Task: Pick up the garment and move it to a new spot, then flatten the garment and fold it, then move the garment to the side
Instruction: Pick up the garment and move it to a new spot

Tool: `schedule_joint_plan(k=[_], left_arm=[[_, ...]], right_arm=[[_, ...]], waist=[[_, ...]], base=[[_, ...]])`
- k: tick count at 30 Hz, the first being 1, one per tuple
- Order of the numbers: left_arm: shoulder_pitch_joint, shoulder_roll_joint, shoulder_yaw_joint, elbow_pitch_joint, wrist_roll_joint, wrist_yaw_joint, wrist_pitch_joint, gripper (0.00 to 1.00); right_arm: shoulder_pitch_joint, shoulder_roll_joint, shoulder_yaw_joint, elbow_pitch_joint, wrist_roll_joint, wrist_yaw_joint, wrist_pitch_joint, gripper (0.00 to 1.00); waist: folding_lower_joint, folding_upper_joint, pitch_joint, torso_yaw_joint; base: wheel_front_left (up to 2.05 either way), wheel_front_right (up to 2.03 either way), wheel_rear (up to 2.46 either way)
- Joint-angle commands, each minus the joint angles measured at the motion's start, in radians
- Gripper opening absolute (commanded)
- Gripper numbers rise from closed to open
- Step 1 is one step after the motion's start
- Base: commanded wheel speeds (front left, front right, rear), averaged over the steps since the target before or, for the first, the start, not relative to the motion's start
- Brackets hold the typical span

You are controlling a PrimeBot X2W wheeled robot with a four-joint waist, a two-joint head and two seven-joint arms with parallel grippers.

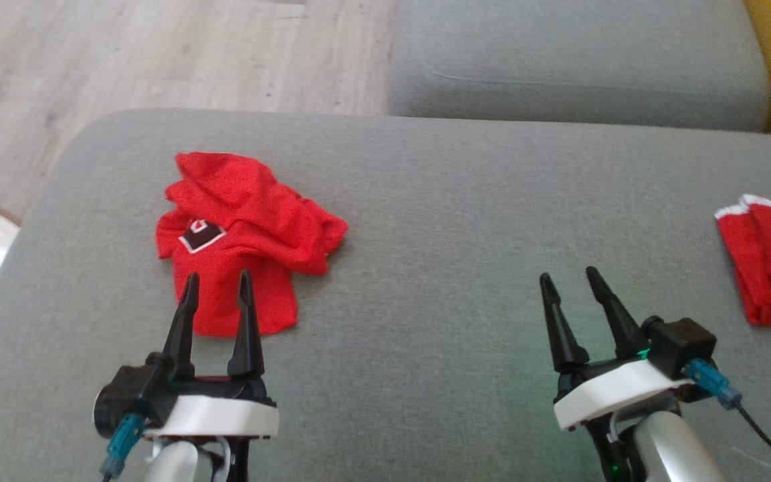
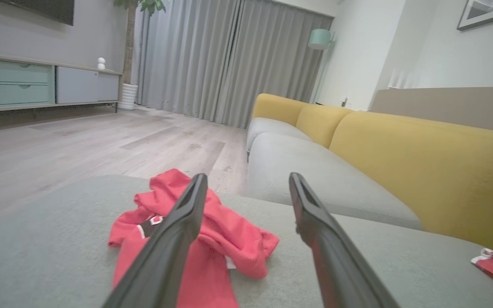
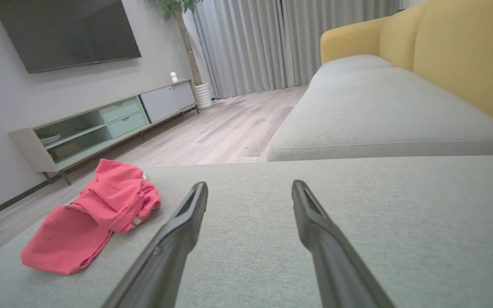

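A crumpled red garment (image 1: 241, 234) with a black and white patch lies on the left part of the grey cushion (image 1: 425, 221). It also appears in the left wrist view as the garment (image 2: 225, 235) and at the left of the right wrist view as the garment (image 3: 92, 218). My left gripper (image 1: 217, 281) is open, its fingertips over the garment's near edge, nothing between them. My right gripper (image 1: 567, 278) is open above bare cushion, well to the right of the garment.
A second red cloth with white trim (image 1: 770, 258) lies at the cushion's right edge. Beyond the cushion is another grey sofa seat (image 1: 573, 60) with a yellow backrest (image 2: 422, 162). Wooden floor (image 1: 158, 53) lies past the far left edge.
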Motion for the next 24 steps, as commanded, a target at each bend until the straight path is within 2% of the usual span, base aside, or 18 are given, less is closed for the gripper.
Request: schedule_joint_plan(k=[1,8,16,20,24], left_arm=[[-0.017,0.004,0.041,-0.025,0.010,0.002,-0.005,1.00],[-0.005,0.004,0.068,-0.024,0.022,-0.001,-0.005,1.00],[-0.041,0.007,0.121,-0.002,0.055,-0.023,-0.005,1.00],[-0.100,0.036,0.121,0.066,0.079,-0.047,-0.004,1.00],[-0.185,0.082,0.085,0.165,0.104,-0.072,0.064,1.00]], right_arm=[[-0.015,0.005,0.037,-0.025,0.010,-0.001,-0.013,1.00],[-0.002,0.005,0.097,-0.018,0.035,-0.001,-0.017,1.00],[-0.021,0.005,0.102,-0.022,0.031,-0.001,-0.018,1.00],[-0.036,0.005,0.082,-0.029,0.016,-0.001,-0.014,1.00],[-0.053,0.005,0.062,-0.042,0.002,-0.001,-0.011,1.00]], waist=[[0.0000,0.0000,-0.014,0.033],[0.0000,0.0000,-0.021,0.078],[0.0000,0.0000,0.026,0.060],[0.0000,0.0000,0.068,0.039],[0.0000,0.0000,0.116,0.017]], base=[[0.00,0.00,0.00],[0.00,0.00,0.00],[0.00,0.00,0.00],[0.00,0.00,0.00],[0.00,0.00,0.00]])
